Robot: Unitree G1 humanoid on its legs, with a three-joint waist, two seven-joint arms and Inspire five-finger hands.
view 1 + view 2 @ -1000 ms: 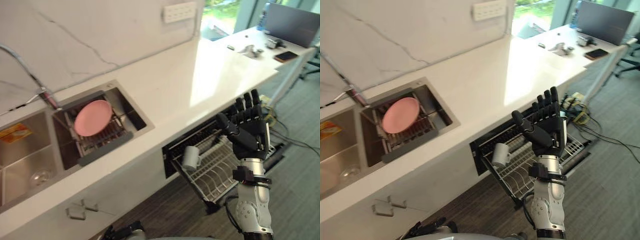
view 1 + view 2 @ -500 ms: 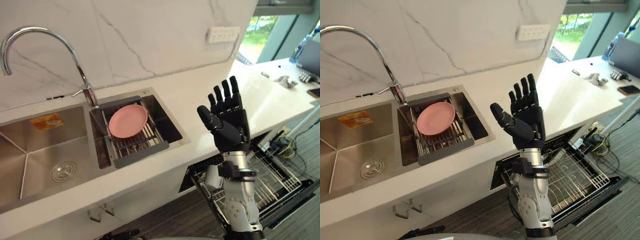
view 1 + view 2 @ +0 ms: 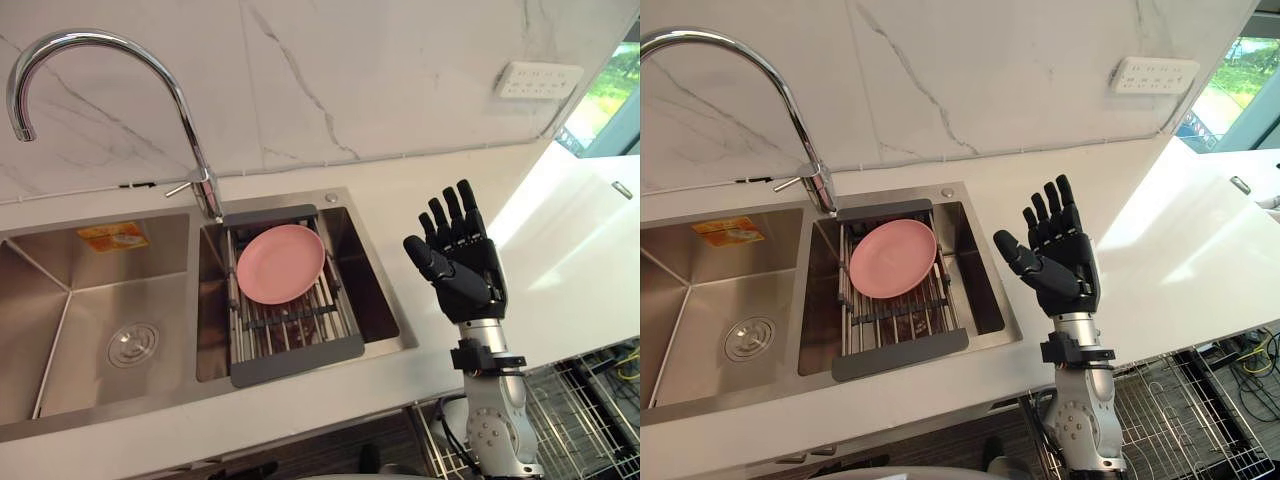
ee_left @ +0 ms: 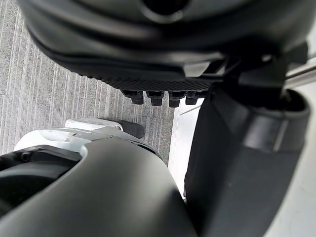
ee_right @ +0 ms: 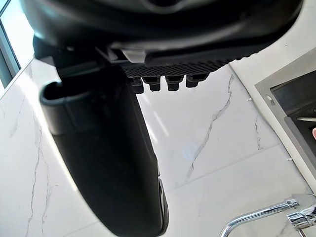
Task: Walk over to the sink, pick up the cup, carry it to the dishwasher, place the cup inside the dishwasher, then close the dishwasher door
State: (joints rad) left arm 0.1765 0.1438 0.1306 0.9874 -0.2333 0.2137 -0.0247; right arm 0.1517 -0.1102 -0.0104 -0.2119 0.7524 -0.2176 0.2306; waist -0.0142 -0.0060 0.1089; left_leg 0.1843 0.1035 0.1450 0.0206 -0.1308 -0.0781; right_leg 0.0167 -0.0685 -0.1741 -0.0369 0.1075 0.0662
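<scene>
Where the white tabletop (image 3: 560, 250) meets the wall (image 3: 350, 80), a steel double sink (image 3: 70, 300) is set in, and the dishwasher's wire rack (image 3: 1185, 420) stands out below the front edge at the right. Right hand (image 3: 1060, 265) is raised upright near that edge, fingers straight and spread, empty; left hand (image 4: 148, 44) hangs above the floor (image 4: 74, 89), fingers straight. Pink plate (image 3: 281, 263) leans in the sink's right basin; cup's place cannot be told.

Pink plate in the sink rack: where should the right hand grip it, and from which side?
Pinch the pink plate by its rim at the right edge, coming from above and the right with the right hand, open over the counter. The plate lies face-up on the slatted rack, so probably only the thin rim gives purchase, and the faucet crowds its left.
</scene>
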